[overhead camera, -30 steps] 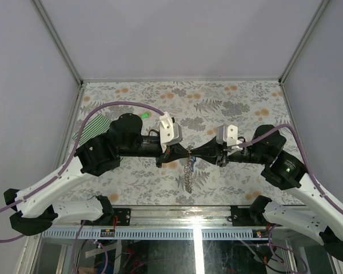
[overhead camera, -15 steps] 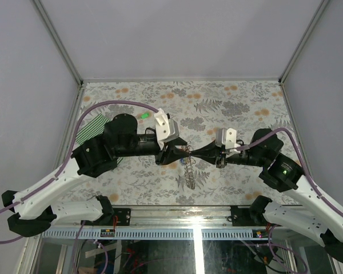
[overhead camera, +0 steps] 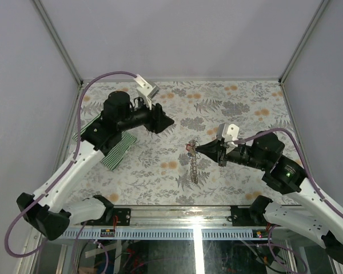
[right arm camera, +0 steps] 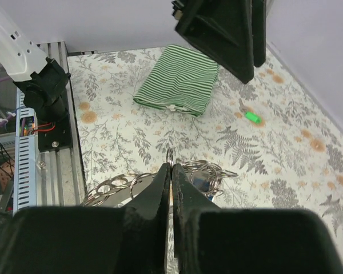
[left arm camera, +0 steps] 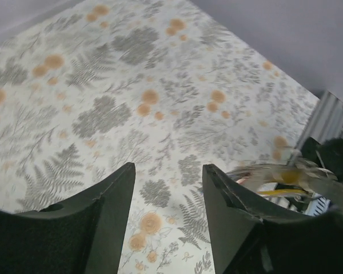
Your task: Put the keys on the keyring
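- I can read no text, label, brand or number in any of my three views.
- The table cover (overhead camera: 240, 108) carries only a fern-and-flower print.
- The striped cloth (overhead camera: 119, 152), at nine o'clock on the table, shows plain green and white bands, with no lettering I can make out.

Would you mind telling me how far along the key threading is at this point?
No key is clearly on yet. In hand: the right claw is shut on the keyring; the left claw is open, empty. To do: a green key lies loose near the striped cloth.
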Tool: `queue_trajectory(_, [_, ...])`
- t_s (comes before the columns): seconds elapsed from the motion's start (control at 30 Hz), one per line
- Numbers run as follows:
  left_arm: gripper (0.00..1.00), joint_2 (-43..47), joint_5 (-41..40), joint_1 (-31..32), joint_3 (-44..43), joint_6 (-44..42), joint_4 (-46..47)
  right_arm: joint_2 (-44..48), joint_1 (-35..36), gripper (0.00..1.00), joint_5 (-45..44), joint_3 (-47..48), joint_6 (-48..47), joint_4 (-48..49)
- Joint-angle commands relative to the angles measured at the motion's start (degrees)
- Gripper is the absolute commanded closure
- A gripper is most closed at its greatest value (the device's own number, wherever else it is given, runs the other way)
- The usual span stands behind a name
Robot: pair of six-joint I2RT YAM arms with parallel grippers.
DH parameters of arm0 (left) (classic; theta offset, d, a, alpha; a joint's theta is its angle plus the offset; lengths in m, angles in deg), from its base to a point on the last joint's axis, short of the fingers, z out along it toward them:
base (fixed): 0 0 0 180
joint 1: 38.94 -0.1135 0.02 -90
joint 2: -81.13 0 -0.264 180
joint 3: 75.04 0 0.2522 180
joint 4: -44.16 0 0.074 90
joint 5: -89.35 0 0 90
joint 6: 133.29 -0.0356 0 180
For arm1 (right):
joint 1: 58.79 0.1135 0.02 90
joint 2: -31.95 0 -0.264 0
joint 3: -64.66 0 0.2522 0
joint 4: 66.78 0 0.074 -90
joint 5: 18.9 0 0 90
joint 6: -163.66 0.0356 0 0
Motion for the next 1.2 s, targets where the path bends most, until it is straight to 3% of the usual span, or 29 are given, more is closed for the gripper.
queue_trajectory(0.0, [0.47, -2.04, 0.91, -8.50, 3.88, 7.84, 8.46, 0.49, 0.01, 1.00, -4.33, 5.20, 4.68, -2.29])
queue_trajectory(0.23, [0.45, -11.27, -0.38, -21.72, 6.70, 13.45, 10.37, 0.81, 0.04, 1.00, -4.62, 4.46, 8.02, -3.50])
queue_trajectory(0.47, [0.43, -19.89, -2.35, -28.47, 5.65, 15.03, 10.67, 2.48, 0.03, 1.00, -5.47, 2.01, 9.48, -2.50])
queue_trajectory(0.73, [0.42, -32.86, -2.26, -29.60, -1.65, 11.71, 6.94, 2.55, 0.00, 1.00, -4.00, 0.51, 10.29, -1.82])
queue_trajectory(1.17, [0.43, -47.77, -9.50, -29.72, -15.20, 4.76, 2.56, 3.65, 0.04, 1.00, -2.22, -0.70, 12.13, -1.40])
